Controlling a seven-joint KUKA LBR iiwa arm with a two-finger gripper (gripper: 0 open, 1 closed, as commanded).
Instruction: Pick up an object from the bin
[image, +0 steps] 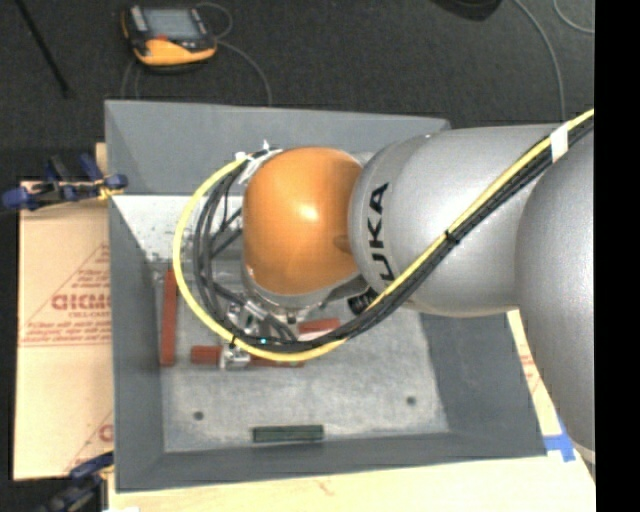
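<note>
The grey metal bin (380, 400) carried a long red-brown bar (168, 320) along its left wall, with a short red block (205, 355) just beside the bar's near end. Another red piece (320, 326) (partly under the arm) seemed to lie mid-floor. A dark flat strip (288, 434) lay by the near wall.

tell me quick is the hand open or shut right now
hand: cannot be told; the orange cover mostly hides it, low over a red-brown bar.
</note>
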